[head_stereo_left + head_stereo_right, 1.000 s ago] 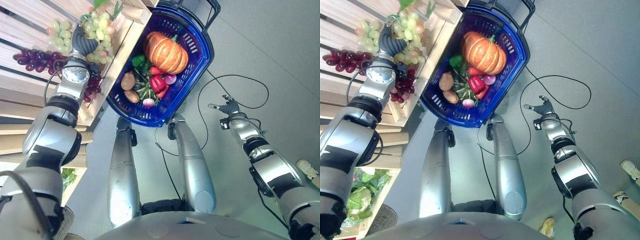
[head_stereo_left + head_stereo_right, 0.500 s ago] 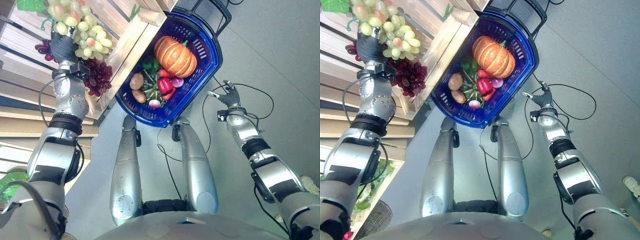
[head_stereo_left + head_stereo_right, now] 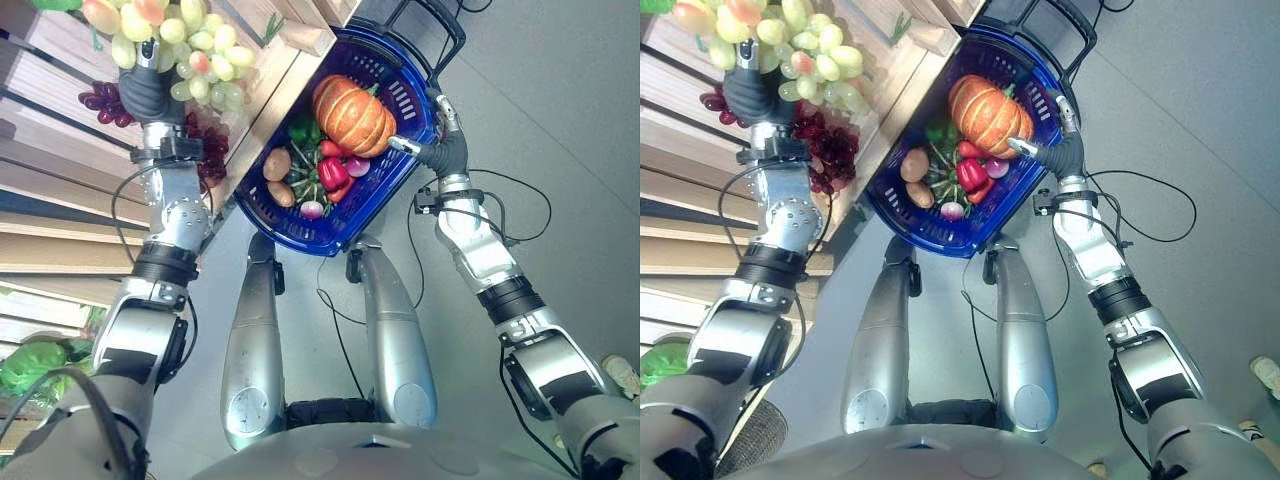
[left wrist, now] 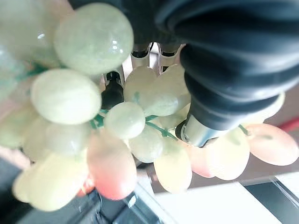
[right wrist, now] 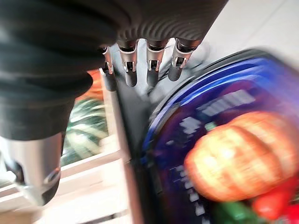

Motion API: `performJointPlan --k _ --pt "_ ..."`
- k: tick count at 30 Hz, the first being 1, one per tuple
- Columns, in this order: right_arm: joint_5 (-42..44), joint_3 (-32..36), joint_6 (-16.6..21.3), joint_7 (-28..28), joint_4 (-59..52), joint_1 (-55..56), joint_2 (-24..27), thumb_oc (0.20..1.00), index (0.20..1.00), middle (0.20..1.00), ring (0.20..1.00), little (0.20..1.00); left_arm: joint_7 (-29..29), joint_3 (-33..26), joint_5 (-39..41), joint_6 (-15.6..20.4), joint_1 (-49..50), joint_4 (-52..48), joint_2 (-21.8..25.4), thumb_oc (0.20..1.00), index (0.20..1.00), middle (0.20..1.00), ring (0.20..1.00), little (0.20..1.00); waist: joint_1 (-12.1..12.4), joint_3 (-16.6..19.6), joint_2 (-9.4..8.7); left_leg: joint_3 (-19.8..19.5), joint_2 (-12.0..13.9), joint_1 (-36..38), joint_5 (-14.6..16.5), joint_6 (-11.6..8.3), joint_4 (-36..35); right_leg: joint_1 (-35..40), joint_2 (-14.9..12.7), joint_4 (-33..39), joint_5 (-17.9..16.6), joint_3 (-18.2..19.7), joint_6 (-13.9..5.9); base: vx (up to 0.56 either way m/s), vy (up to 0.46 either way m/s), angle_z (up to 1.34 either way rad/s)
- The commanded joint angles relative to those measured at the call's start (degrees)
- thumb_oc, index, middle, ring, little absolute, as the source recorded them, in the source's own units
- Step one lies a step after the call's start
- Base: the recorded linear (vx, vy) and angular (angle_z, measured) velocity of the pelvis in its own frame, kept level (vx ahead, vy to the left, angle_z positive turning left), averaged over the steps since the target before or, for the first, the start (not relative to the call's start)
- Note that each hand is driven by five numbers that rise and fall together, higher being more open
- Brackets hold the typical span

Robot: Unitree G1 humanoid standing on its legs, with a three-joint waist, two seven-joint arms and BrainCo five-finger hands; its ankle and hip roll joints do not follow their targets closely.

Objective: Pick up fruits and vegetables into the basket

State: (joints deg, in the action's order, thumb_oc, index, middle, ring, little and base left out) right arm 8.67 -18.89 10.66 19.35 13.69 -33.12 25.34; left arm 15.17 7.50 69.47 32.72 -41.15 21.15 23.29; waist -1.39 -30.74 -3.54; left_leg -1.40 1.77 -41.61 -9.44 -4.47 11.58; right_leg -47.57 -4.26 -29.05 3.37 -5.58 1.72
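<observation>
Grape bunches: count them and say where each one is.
2. The green grapes are held in the left hand up by the wooden shelf; the dark grapes lie on that shelf beneath them. More may be hidden.

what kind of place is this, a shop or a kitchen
Most likely a mock grocery produce stall: slatted wooden crates hold dark grapes, and a blue shopping basket on the grey floor carries a pumpkin, peppers and potatoes.
</observation>
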Motion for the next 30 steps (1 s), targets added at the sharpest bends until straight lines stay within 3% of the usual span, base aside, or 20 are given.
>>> performJointPlan --k 1,14,30 --pt "-2.91 1.39 3.04 -1.60 -6.69 1.20 -0.04 1.000 1.000 1.000 1.000 1.000 1.63 -2.04 -6.13 3.14 -0.38 -7.04 -1.21 0.200 0.200 0.200 0.200 0.200 -0.61 0.95 3.07 0.44 -2.94 0.35 10.09 1.65 8.19 5.32 0.60 7.61 -1.30 -0.30 -5.39 0.01 0.033 0.01" --pt "-0.06 -3.84 -1.23 -8.83 -16.39 -5.87 0.02 1.000 1.000 1.000 1.000 1.000 3.08 2.82 -8.69 -1.76 -1.16 -19.79 -3.05 0.200 0.200 0.200 0.200 0.200 0.52 0.95 4.45 1.16 -3.45 1.47 9.21 1.82 7.10 6.79 -0.78 9.05 -2.07 -0.77 -5.23 0.00 0.004 0.00" --pt "10.08 -10.70 -6.70 -9.54 -16.06 -12.30 -2.18 1.000 1.000 1.000 1.000 1.000 5.90 11.17 -8.20 -8.07 -5.09 -24.15 -4.19 0.200 0.200 0.200 0.200 0.200 1.36 0.95 4.33 1.11 -4.02 1.94 8.59 2.12 6.79 7.59 -1.42 10.24 -3.38 -1.80 -5.12 0.00 -0.005 0.01"
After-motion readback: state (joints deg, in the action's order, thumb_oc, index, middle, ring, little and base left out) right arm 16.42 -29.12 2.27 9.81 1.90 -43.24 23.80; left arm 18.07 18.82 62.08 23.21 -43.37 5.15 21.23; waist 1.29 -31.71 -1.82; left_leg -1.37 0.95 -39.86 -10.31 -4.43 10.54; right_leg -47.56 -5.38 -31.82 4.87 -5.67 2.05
